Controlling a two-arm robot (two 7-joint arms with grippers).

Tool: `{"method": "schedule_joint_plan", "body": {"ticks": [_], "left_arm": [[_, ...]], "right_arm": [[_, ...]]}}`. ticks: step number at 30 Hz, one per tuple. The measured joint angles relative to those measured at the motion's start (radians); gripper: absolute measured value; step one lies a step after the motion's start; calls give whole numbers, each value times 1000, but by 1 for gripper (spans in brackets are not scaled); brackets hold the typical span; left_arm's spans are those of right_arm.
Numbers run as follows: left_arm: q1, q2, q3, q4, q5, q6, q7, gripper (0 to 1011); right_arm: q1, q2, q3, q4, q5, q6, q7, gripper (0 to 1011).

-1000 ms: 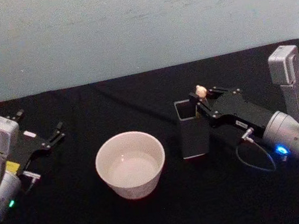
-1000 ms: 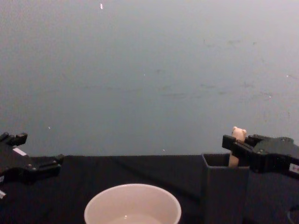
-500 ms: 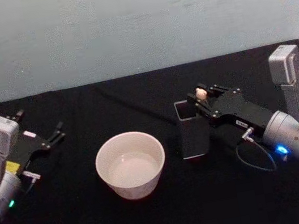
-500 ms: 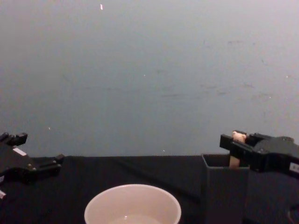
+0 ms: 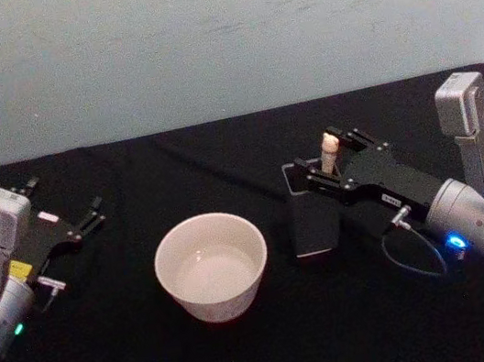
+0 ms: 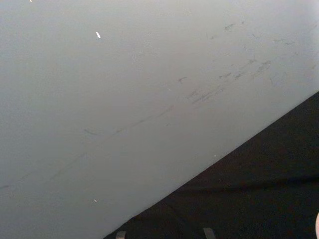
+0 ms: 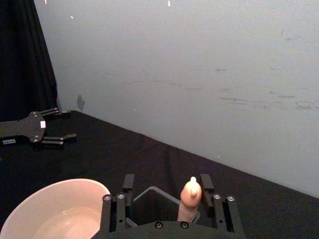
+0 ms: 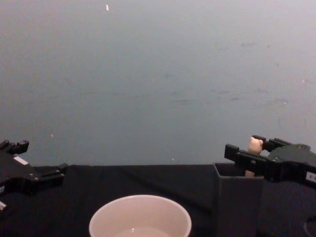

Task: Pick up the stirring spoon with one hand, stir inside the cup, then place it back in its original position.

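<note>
The slender cream stirring spoon with its small bear-head knob stands upright in the dark grey square-sided holder, only its upper handle and knob showing above the rim; the holder sits on the black cloth-covered table, just to the right of the wide round off-white cup, near it but apart from it; the cup stands upright and looks pale and smooth inside. The right gripper reaches in from the right and sits over the holder's mouth, its black fingers spread apart on either side of the spoon's handle with a wide gap showing on only one side, so nothing is grasped; in the chest view the knob rises between the two black fingers. The left gripper rests low at the table's left side, well apart from the cup, its fingers released and holding nothing.
</note>
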Motion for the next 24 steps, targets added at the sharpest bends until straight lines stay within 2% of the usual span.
{"method": "schedule_joint_plan", "body": {"ticks": [8,11,16,19,21,24], "left_arm": [[0,0,0,0,0,0,0,1001],[0,0,0,0,0,0,0,1001],[0,0,0,0,0,0,0,1001],[0,0,0,0,0,0,0,1002],[0,0,0,0,0,0,0,1001],[0,0,0,0,0,0,0,1001]], "right_arm": [[0,0,0,0,1,0,0,1003],[0,-3,3,-1,3,-7,1,1000],[7,-19,32,-14,14,-51,-8,1000],[14,-45,70,-20,7,-91,-60,1000],[16,-57,86,-19,-6,-99,-93,1000],[22,-84,113,-4,-55,-108,-184,1000]]}}
